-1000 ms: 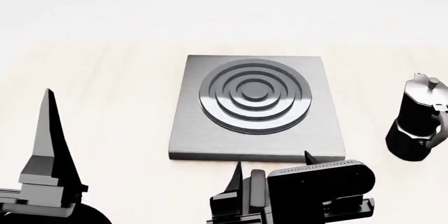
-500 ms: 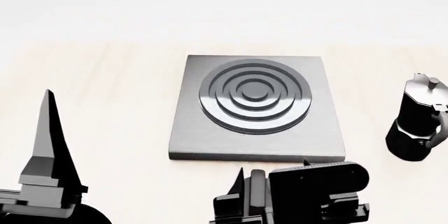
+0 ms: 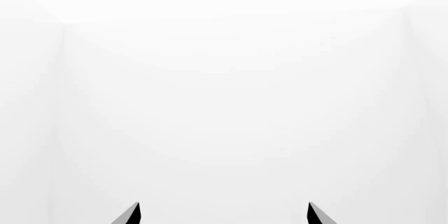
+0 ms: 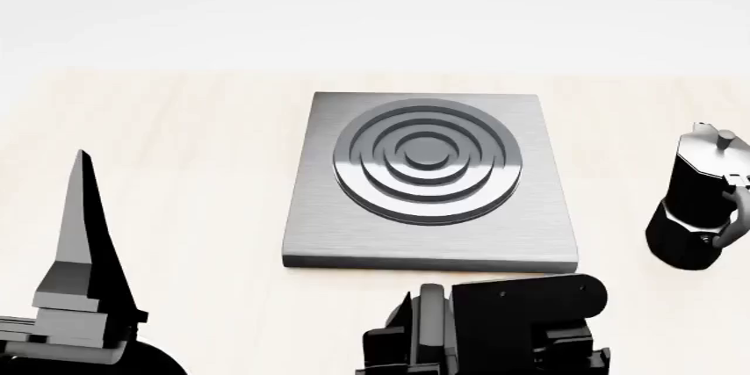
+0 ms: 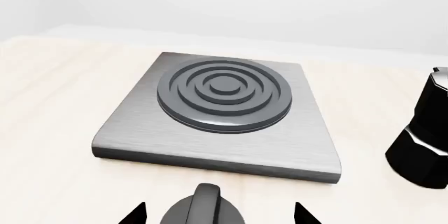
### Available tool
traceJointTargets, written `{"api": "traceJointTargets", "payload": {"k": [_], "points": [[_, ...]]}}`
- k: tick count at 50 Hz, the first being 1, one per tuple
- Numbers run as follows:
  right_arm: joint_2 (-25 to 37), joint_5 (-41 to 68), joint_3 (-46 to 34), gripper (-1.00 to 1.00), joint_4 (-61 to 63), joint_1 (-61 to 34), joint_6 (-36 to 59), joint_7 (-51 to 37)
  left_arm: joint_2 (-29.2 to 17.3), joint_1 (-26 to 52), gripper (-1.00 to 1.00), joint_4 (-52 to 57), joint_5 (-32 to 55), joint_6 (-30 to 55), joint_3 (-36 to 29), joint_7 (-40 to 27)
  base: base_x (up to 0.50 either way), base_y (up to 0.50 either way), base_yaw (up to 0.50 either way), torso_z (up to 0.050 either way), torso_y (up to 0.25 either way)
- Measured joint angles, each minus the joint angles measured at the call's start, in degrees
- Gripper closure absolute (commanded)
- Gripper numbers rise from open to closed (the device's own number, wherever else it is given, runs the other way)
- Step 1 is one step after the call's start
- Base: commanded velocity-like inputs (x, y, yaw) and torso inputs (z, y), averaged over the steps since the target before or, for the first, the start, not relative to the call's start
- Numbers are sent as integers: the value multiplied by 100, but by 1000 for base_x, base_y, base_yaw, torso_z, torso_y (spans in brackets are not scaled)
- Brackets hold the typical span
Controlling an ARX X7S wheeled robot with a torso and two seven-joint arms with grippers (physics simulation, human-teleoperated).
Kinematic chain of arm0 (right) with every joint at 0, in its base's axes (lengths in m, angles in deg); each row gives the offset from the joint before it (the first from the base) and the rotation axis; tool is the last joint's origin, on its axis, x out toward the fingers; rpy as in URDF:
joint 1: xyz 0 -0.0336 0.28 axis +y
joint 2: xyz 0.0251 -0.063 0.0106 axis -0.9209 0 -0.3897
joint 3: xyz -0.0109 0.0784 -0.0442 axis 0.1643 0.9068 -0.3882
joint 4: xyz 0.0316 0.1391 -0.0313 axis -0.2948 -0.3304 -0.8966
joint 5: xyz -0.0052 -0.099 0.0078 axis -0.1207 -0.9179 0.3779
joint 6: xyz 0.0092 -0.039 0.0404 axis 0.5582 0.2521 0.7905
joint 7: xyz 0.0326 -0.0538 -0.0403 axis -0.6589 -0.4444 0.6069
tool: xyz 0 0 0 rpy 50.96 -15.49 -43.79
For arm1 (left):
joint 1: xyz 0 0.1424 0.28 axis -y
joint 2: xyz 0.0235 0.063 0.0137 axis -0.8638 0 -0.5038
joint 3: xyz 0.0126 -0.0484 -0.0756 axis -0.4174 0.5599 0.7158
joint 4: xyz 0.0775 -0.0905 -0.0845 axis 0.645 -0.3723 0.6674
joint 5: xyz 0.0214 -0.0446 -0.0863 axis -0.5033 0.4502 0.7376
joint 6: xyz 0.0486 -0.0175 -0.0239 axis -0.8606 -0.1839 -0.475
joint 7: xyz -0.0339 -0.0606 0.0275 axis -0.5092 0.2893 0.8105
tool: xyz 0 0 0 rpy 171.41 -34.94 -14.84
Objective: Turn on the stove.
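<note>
Knob (image 5: pixel 203 208) just off stove (image 5: pixel 217 145) edge

The left gripper (image 4: pixel 82 217) stands raised at the table's near-left corner, one finger pointing straight up, its fingertips (image 3: pixel 133 214) spread apart. The right gripper (image 5: pixel 218 214) hangs low at the near edge, its jaws parted, wrist tilted downward.

I see very bright, even light in all views; the left wrist view is almost fully white. The stove (image 4: pixel 429 177) shows soft sheen on its rings, with a thin shadow along its 6 o'clock edge. Everything is sharp, no blur
</note>
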Motion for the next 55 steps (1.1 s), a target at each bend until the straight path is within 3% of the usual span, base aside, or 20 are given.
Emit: {"api": "traceJointTargets", "payload": {"k": [55], "points": [[105,377,-266,-100,-1336,-304,-339,-354,-102,51,-100,-12,62,-16,-91,-132,0,0,0,0,0]]}}
